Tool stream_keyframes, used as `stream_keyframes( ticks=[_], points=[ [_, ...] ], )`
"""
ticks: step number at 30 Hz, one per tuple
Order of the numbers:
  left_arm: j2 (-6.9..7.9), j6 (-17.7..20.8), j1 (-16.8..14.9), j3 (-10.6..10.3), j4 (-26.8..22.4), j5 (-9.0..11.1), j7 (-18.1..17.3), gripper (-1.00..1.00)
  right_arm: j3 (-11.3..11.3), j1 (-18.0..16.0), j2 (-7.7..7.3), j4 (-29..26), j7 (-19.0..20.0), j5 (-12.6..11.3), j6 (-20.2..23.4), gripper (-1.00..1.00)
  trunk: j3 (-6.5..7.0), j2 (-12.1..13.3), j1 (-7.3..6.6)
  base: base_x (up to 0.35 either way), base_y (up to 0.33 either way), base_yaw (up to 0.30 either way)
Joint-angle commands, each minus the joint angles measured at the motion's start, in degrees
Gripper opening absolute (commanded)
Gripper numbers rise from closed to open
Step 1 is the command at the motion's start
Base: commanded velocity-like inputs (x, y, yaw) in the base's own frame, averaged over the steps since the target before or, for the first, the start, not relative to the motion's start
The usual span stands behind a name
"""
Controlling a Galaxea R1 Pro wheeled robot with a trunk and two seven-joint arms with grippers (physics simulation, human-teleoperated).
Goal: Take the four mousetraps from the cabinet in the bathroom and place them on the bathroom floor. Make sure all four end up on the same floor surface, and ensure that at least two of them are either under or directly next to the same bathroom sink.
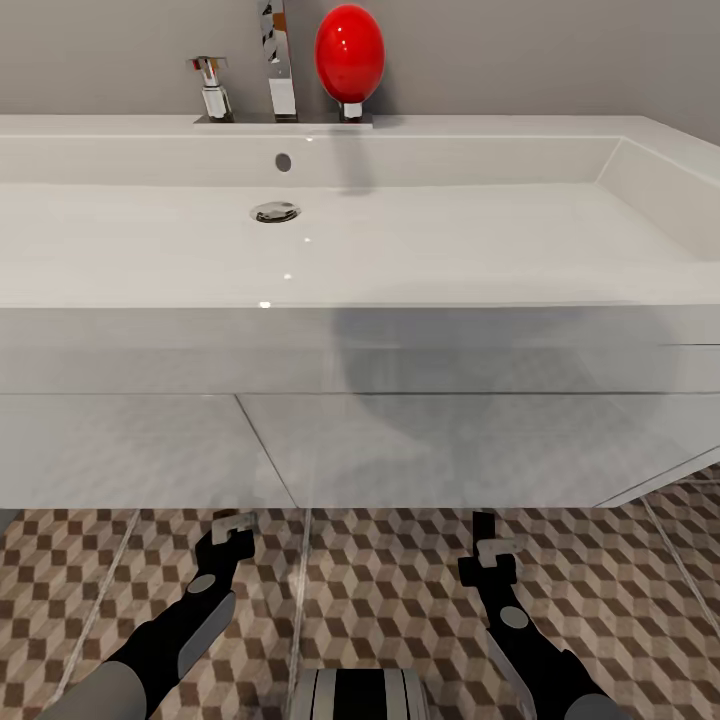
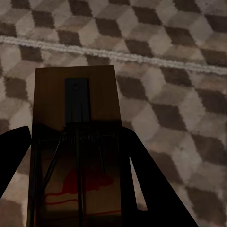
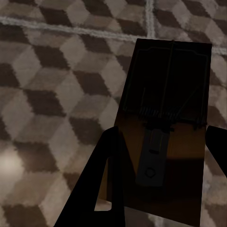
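Robot faces the bathroom sink head-on, both arms low over the bathroom floor just in front of the vanity. Two mousetraps counted, one per gripper. Left gripper, at approx 7 o'clock in head view, is clamped on a mousetrap, fingers either side of the board. Right gripper, approx 5 o'clock, is clamped on a second mousetrap the same way. Both traps hang over the cube-pattern tiles; can't tell if either touches the floor yet.

Progress, as judged: neither of these two is released yet; once set down here they'd likely satisfy the next-to-sink condition. The other two traps remain to be accounted for, presumably a cabinet trip.

Also counted: one chrome tap, one red egg-shaped object at 12 o'clock, one drain.
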Motion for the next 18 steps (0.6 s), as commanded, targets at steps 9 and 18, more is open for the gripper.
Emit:
stream_keyframes(
  ticks=[9,18],
  points=[
    [-0.21,-0.31,-0.06,-0.53,-0.01,0.54,0.45,-1.00,0.48,-0.06,-0.08,0.04,-0.45,-0.60,-0.36,-1.00,-0.04,-0.02,-0.01,0.000,0.000,0.000],
    [-0.40,-0.42,-0.06,-0.67,-0.01,0.53,0.53,-1.00,0.47,-0.05,-0.08,0.04,-0.47,-0.62,-0.39,-1.00,-0.04,-0.02,-0.01,0.000,0.000,0.000]
  ],
)
